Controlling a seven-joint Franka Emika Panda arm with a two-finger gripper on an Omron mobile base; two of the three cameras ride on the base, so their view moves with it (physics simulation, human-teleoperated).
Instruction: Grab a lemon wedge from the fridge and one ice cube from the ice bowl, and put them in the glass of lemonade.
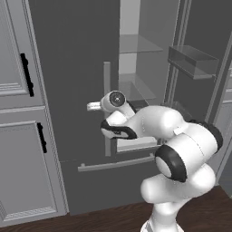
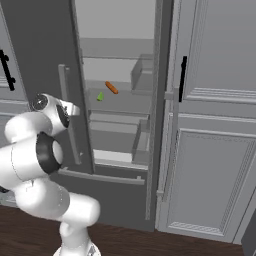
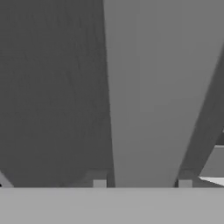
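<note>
Jaws of the gripper (image 3: pixel 142 183) stand part-way apart on either side of the light grey bar handle (image 3: pixel 144 92) on the left door of the fridge (image 1: pixel 72 68); whether the pads touch the bar I cannot tell, so the hold may be loose or already let go. That door stands mostly shut, while the right door (image 1: pixel 199 54) is swung wide, baring the pale shelves.

On a middle shelf (image 2: pixel 125 102) lies the lemon wedge (image 2: pixel 100 96), small and yellow-green, just beside a long orange carrot-like thing (image 2: pixel 112 88).

Risks, as I judge them: the folded arm sits close against the left door, so a reach towards the shelf may knock the elbow on the door edge or the handle. If the jaws drag on the bar while backing off, the door may swing and narrow the opening. At the shelf, the carrot-like thing lies near enough to be nudged or taken by mistake, and the tiny wedge may slip or be pushed deeper.
</note>
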